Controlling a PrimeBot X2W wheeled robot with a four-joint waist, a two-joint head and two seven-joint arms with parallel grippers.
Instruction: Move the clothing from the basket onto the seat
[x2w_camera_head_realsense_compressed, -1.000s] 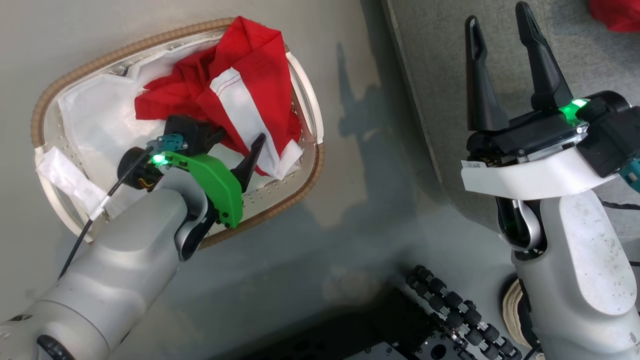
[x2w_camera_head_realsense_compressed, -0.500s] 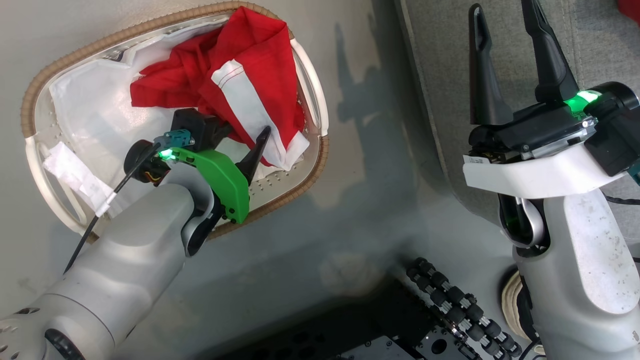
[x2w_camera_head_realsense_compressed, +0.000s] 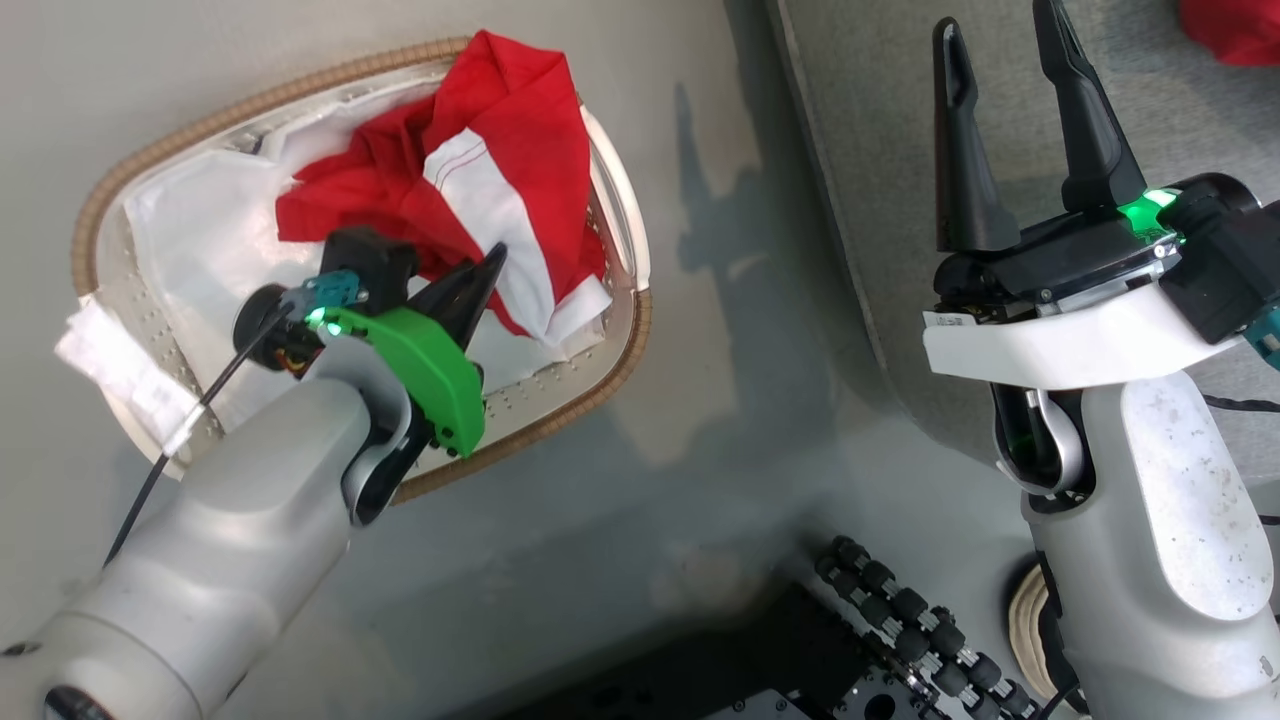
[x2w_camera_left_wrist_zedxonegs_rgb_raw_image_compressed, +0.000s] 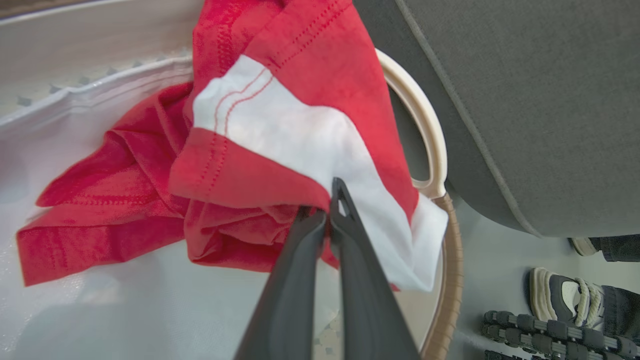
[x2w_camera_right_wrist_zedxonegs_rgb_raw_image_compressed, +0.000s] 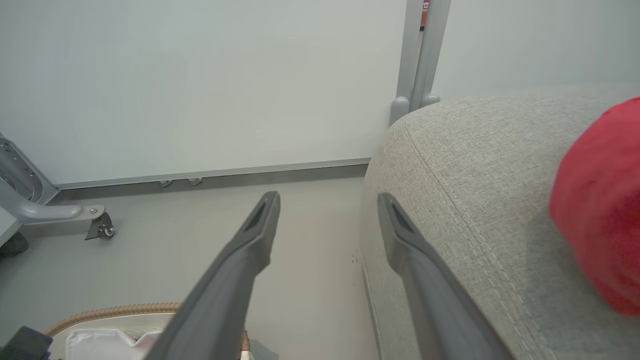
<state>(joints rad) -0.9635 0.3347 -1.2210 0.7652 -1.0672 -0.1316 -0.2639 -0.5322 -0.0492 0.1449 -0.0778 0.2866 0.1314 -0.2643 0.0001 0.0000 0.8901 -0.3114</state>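
Pinching clothing (x2w_camera_left_wrist_zedxonegs_rgb_raw_image_compressed: 280, 150) inside basket (x2w_camera_head_realsense_compressed: 250, 100), left gripper (x2w_camera_left_wrist_zedxonegs_rgb_raw_image_compressed: 322, 205) fingers pressed together; right gripper (x2w_camera_head_realsense_compressed: 1000, 40) fingers spread at seat (x2w_camera_head_realsense_compressed: 880, 120) edge.

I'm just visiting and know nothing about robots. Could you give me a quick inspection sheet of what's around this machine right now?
Surface: smooth grey floor.
Job's things: clothing heaped in the basket, draped over its rim; seat beside it, with another red garment on it.
Clutter: white sheet lying in the basket.
Grippers: left tool shut on the clothing; right tool open, near the seat's edge.
Cables: black cable along the left forearm.
Surroundings: pale wall, wheeled frame leg, a shoe on the floor.
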